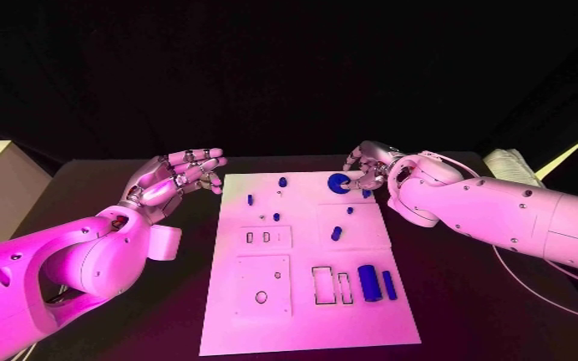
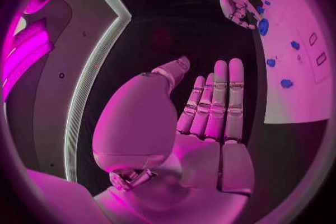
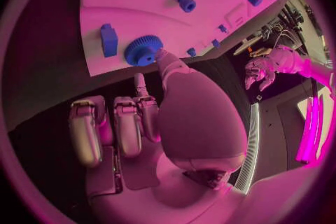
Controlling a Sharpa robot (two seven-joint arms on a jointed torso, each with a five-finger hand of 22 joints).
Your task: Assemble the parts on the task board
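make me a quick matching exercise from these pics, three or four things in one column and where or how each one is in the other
Things:
1. left hand
2. right hand
3. blue gear
4. blue cylinder

States:
a. lies at the task board's near right part
b. touches the gear at the board's far right edge
c. fingers apart, holds nothing, off the board's far left corner
d. round and toothed, at the right hand's fingertip

Pairs: 1-c, 2-b, 3-d, 4-a

Task board (image 1: 301, 311): near edge unobstructed. Far right corner occupied by right hand (image 1: 367, 169) at gear (image 1: 338, 183) (fingertip touching). Left hand (image 1: 180, 175) stands beside far left corner.
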